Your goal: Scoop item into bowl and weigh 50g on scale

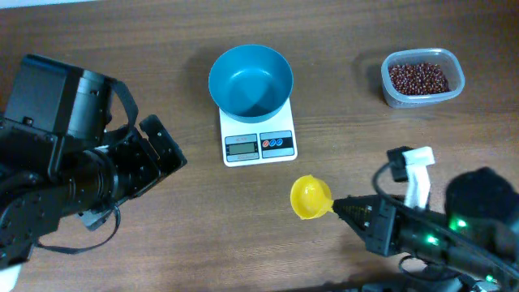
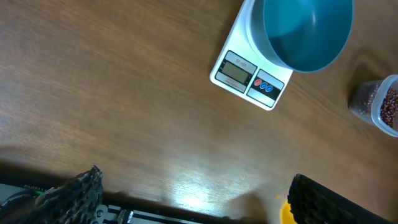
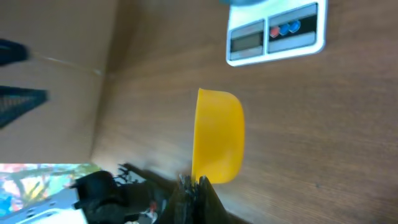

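Yellow scoop (image 1: 310,197) is clamped by its handle in the right gripper (image 1: 347,209), cup pointing left. The beans (image 1: 418,78) lie farther back and right in their tub (image 1: 388,91), nearest this arm. The bowl (image 1: 250,77) sits empty on the scale (image 1: 259,146). Left gripper (image 1: 166,143) idles, fingers apart.

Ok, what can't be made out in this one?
Scale reading: digits too small overhead and in left wrist, blurred in right wrist.
Yellow scoop handle: hidden inside the right gripper in overhead and right wrist.
Tub of beans: cut by the right edge in left wrist.
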Available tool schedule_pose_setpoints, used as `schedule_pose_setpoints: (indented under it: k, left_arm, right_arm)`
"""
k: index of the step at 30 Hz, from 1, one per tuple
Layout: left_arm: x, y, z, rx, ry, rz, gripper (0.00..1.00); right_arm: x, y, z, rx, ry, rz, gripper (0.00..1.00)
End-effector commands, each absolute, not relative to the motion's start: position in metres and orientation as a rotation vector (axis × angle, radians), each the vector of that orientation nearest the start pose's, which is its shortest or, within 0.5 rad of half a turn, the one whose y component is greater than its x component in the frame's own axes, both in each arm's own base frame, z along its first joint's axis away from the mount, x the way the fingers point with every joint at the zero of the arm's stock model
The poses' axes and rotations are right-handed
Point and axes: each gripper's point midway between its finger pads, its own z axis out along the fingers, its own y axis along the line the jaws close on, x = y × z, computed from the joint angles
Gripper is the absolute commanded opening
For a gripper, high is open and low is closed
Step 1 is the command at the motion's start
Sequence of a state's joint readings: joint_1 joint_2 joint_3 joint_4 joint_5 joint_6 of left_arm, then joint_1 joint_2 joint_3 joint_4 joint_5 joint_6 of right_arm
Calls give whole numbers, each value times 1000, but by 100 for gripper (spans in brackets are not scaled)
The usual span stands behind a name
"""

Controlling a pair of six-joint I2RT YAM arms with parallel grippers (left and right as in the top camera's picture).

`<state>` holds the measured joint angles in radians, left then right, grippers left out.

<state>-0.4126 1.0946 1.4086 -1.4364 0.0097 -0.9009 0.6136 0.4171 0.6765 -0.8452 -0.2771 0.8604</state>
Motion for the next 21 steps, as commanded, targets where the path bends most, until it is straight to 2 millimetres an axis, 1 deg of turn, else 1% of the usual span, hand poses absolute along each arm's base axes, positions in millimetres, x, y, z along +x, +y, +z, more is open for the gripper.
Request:
schedule_pose_setpoints:
  k: [1, 4, 7, 8, 9, 10, 12, 14, 19, 20, 21]
  left_arm:
    - [202, -87, 264, -662, 2664, -388, 99]
    - [202, -87, 264, -662, 2664, -389, 99]
    - [203, -87, 264, -662, 2661, -391, 99]
    - [205, -88, 265, -660, 2654, -396, 99]
    - [206, -88, 266, -659, 2650, -399, 99]
    - [207, -87, 266, -660, 2642, -392, 99]
    - [212, -81, 267, -668, 2613, -346, 99]
    - [216, -74, 267, -678, 2589, -292, 99]
    - [228, -63, 264, -697, 2555, -180, 99]
    - [235, -65, 262, -699, 2553, -172, 99]
    - [243, -68, 259, -698, 2554, -170, 99]
  right_arm:
    - [129, 155, 229, 57, 2309, 1153, 4]
    - [123, 157, 234, 1, 2288, 1180, 4]
    - [111, 168, 240, -234, 2239, 1203, 4]
    - [109, 169, 240, -274, 2234, 1202, 4]
    - [109, 168, 239, -274, 2237, 1197, 4]
    - [113, 165, 237, -252, 2239, 1166, 4]
    - [129, 146, 224, -133, 2265, 1000, 4]
    - [139, 131, 215, -58, 2280, 880, 4]
    - [160, 103, 214, 68, 2228, 673, 4]
    - [168, 93, 217, 112, 2194, 607, 4]
    - [174, 88, 222, 140, 2157, 575, 4]
